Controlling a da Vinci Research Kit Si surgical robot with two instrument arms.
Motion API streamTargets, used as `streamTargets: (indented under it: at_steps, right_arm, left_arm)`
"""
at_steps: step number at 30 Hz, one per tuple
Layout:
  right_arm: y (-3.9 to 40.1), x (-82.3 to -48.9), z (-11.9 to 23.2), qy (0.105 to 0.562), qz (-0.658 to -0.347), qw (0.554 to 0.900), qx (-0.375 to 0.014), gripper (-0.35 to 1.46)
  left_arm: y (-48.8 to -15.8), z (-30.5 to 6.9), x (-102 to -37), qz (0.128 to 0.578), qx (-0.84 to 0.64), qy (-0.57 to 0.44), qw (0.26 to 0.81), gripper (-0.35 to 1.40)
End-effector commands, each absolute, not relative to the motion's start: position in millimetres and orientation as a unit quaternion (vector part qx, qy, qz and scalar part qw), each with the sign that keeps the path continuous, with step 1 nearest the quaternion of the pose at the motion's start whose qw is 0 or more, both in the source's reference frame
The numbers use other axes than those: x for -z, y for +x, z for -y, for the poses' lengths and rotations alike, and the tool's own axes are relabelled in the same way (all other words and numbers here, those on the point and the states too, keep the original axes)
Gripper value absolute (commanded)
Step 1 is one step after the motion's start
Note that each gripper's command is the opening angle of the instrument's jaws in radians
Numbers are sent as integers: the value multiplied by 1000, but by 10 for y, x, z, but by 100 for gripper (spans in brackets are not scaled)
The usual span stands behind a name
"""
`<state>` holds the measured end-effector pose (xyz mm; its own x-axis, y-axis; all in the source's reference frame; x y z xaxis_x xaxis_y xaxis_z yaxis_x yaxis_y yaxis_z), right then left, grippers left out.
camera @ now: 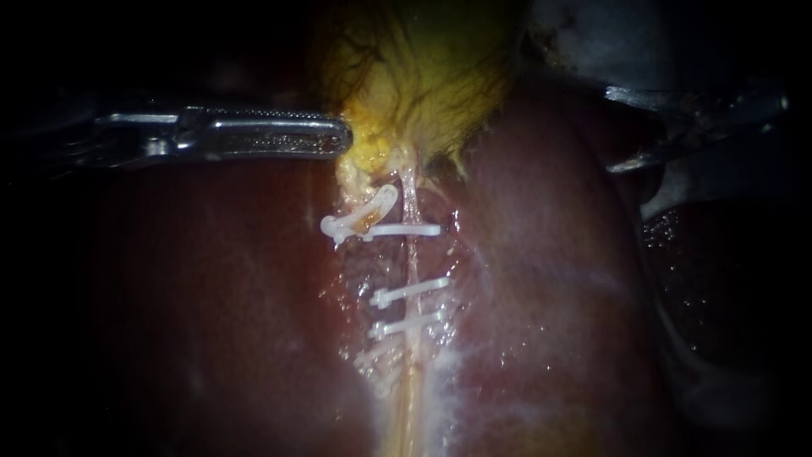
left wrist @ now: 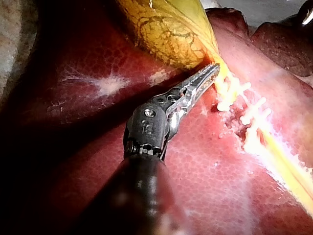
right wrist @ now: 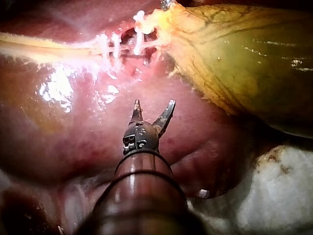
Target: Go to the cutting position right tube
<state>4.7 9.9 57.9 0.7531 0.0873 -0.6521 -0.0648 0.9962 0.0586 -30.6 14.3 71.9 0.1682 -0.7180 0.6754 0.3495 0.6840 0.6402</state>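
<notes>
Right wrist view: right instrument [right wrist: 154, 104], jaws apart; left instrument [left wrist: 214, 68], jaws closed against gallbladder [left wrist: 171, 34].

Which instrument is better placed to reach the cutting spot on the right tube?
Right. The right instrument has open blades and is free over the liver, facing the clipped right tube; the left instrument lies at the gallbladder.

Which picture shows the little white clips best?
The endoscope view: four white clips show separately, most lying across the pale tube. In the left wrist view glare washes them out, beside the left instrument. In the right wrist view they look small, far ahead of the right instrument, whose jaws are open.
</notes>
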Motion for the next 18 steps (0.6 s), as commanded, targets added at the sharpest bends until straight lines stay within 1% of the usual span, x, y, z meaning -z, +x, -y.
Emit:
streamTargets:
  at_steps: [1, 4, 7, 11, 14, 15, 18]
  right_arm:
    - [47, -579, -99, 16, -349, 936, -41, 129]
    - [47, -580, -100, 16, -349, 936, -41, 129]
    - [47, -580, -100, 16, -349, 936, -41, 129]
    - [47, -581, -100, 18, -351, 935, -40, 129]
    - [48, -581, -101, 21, -354, 934, -39, 129]
    - [49, -581, -101, 24, -356, 933, -39, 129]
    - [55, -580, -99, 45, -378, 924, -30, 129]
  left_arm:
    - [-305, -144, -719, 536, 358, 172, 745, -35]
    - [-300, -145, -716, 537, 357, 174, 744, -35]
    - [-288, -153, -707, 536, 357, 178, 744, -35]
    - [-262, -168, -681, 536, 372, 168, 739, -35]
    - [-249, -172, -667, 539, 381, 164, 733, -35]
    - [-248, -171, -666, 539, 381, 164, 733, -35]
    - [-249, -168, -666, 539, 382, 163, 733, -35]
